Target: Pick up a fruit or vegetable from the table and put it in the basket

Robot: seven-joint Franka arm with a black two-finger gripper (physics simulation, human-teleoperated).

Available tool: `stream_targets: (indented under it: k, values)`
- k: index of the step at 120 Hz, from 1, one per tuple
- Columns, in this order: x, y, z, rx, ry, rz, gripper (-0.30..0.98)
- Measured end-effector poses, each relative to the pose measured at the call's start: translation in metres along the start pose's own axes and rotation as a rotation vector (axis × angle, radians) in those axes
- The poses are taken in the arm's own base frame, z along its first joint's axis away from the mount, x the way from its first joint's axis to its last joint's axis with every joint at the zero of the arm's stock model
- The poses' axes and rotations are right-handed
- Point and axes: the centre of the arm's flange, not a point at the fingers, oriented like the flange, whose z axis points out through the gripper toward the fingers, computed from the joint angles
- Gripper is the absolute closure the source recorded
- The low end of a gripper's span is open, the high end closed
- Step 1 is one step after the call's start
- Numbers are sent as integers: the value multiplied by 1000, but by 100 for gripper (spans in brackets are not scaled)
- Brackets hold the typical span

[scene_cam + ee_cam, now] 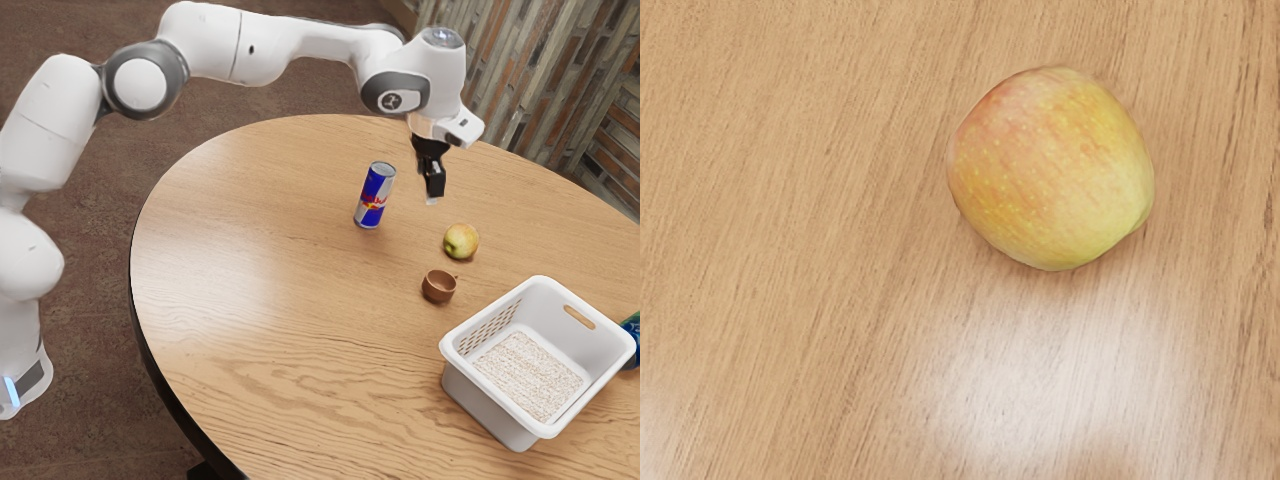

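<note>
In the exterior view my arm is arching over the worktop from the view's upper left, and my pincer is pointing down, hanging above the wood. Whether it is spread or pressed together, I cannot tell. The apple is resting on the worktop, lower than my pincer and off toward the exterior view's right, on the side where the basket is standing.

In the wrist view I am looking down on the apple, which is showing no clear long axis. My next move, I judge, is calling for centring above it, then lowering.
</note>
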Motion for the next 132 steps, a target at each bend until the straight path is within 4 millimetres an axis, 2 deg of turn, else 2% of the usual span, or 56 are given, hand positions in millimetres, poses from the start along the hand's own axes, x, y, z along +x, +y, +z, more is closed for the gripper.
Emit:
stream_targets:
  k: [15, 24, 31, 44, 54, 70, 80, 88, 100, 116, 132]
  values:
    - [19, 22, 22, -104, 49, 34, 2]
    - [28, 25, 39, -171, 86, 31, 2]
    - [30, 23, 52, -192, 95, 27, 2]
    - [27, 23, 94, -214, 69, 24, 2]
    - [29, 26, 110, -210, 85, 32, 2]
    - [34, 15, 117, -150, 163, 44, 2]
    - [41, 12, 109, -136, 241, 46, 2]
    - [47, 18, 105, -141, 293, 53, 2]
    - [49, 19, 113, -150, 332, 51, 2]
    - [46, 17, 135, -153, 339, 45, 2]
    - [47, 16, 140, -148, 352, 44, 2]
